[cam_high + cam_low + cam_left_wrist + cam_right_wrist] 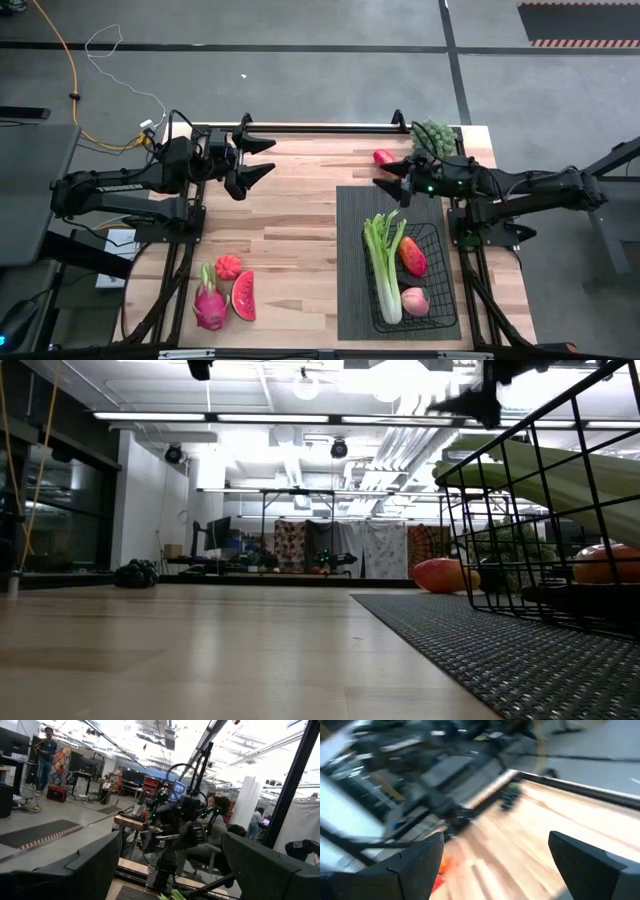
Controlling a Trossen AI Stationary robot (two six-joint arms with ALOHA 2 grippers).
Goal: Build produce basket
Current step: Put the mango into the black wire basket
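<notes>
The black wire basket (440, 285) stands on a dark ribbed mat (350, 215) at the table's right. It holds a green celery bunch (384, 262), a red-orange mango (413, 257) and a peach (415, 301). A dragon fruit (208, 302), a watermelon slice (244, 296) and a small red-orange fruit (229, 266) lie on the near left of the table. A red fruit (383, 157) and a green bunch (432, 132) lie at the far right. My left gripper (262, 158) is open and empty, high over the far left. My right gripper (392, 176) is open and empty over the mat's far end.
A dark grape bunch (135, 573) sits at the far left of the table; it also shows in the right wrist view (510, 795). Bare wood (300, 230) lies between the mat and the left fruit. A black rail (330, 128) runs along the far edge.
</notes>
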